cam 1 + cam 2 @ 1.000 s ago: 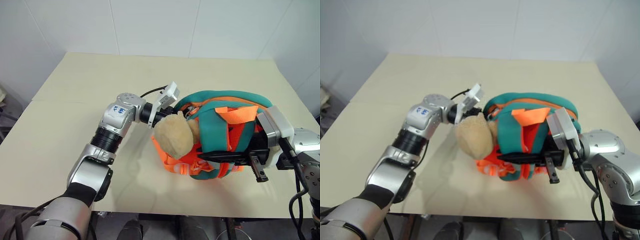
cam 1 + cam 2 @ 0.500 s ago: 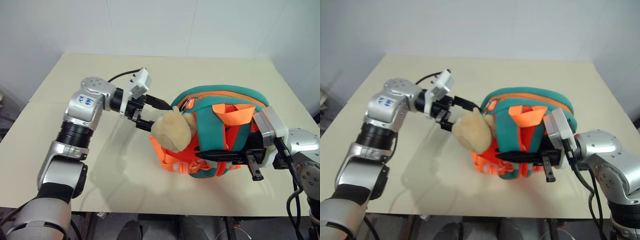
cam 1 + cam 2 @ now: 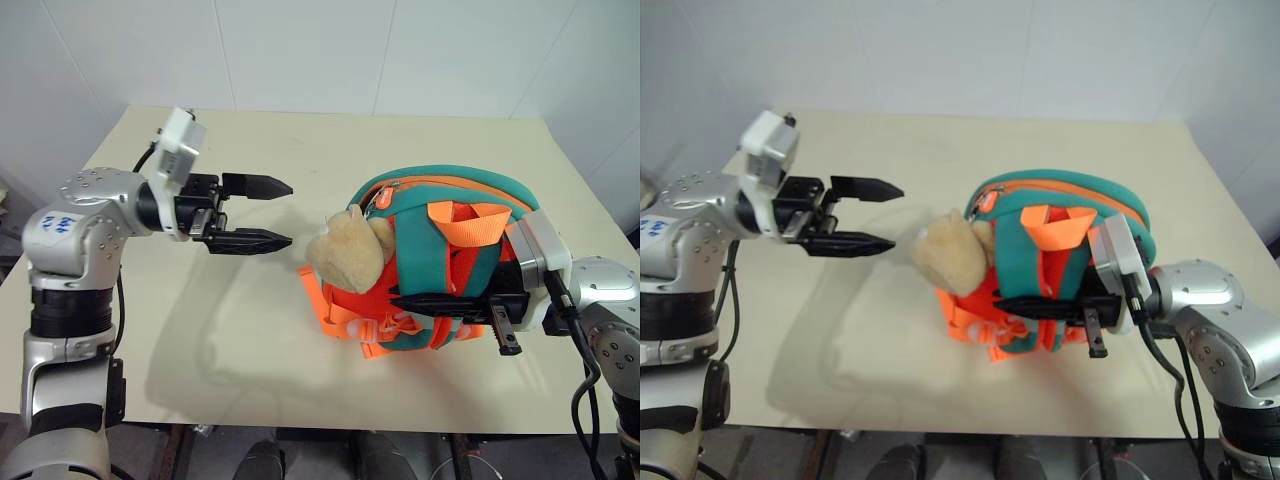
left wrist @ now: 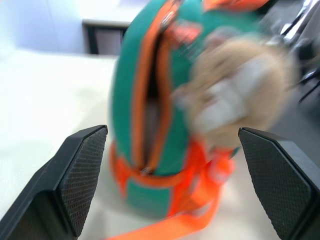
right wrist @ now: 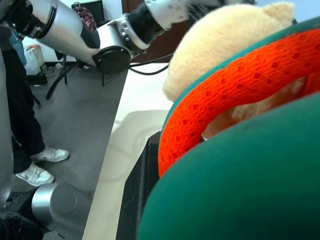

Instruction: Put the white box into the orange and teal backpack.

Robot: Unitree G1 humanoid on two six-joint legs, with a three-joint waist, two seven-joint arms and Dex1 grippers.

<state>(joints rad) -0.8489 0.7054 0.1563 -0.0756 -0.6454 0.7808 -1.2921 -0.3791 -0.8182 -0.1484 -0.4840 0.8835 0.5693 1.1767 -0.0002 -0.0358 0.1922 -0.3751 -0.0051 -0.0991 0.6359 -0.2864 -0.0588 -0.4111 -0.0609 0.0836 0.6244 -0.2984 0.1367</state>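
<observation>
The left gripper (image 3: 268, 213) hangs above the table with its jaws spread wide and nothing between them, its two black fingers (image 3: 248, 240) pointing level toward the orange and teal backpack (image 3: 440, 265), apart from it; the left arm bends up from the table's near left edge, elbow low, wrist raised; the right gripper (image 3: 505, 322) reaches in level from the right, its jaws clenched on the orange and teal backpack at its near side among the orange straps (image 3: 455, 250), propping the bag upright; the right arm comes in from the near right corner with the forearm low over the table; a tan plush toy (image 3: 345, 253) hangs on the bag's side that faces the left gripper; in the left wrist view the bag's orange-trimmed zipper (image 4: 155, 100) runs up its edge; the table (image 3: 340, 140) is pale beige and bare around the bag, set against white walls (image 3: 300, 50); the right wrist view shows a grey floor (image 5: 75, 130) beside the table and a person's legs with white shoes (image 5: 35, 172); the white box cannot be seen.
</observation>
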